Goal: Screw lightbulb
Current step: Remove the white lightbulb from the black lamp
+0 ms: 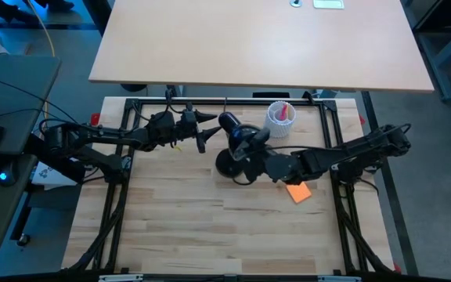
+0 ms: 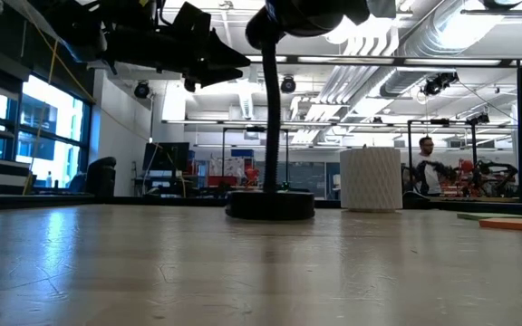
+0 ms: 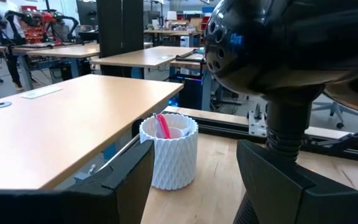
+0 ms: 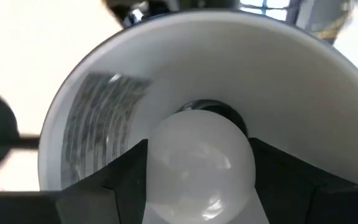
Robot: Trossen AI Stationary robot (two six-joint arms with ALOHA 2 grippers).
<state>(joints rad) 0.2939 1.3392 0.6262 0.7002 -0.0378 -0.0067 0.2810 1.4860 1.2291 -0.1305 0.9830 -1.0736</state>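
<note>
High view: black desk lamp (image 1: 229, 160) on wooden surface (image 1: 210, 227); right claw (image 1: 250, 149) at lamp head, left claw (image 1: 207, 129) just beside it, fingers apart, empty. White cup (image 1: 279, 119) w/ red item behind; orange pad (image 1: 298, 192) near right arm.

Low view: lamp base (image 2: 270, 206) left of cup (image 2: 370, 178); person (image 2: 427, 163) in bkgd.

Left wrist: cup (image 3: 169, 152), lamp head (image 3: 278, 43) close.

Right wrist: lightbulb (image 4: 201, 168) inside white shade (image 4: 135, 68), base toward socket; right claw fingers (image 4: 120, 180) on both sides of the bulb, gripping it.
</note>
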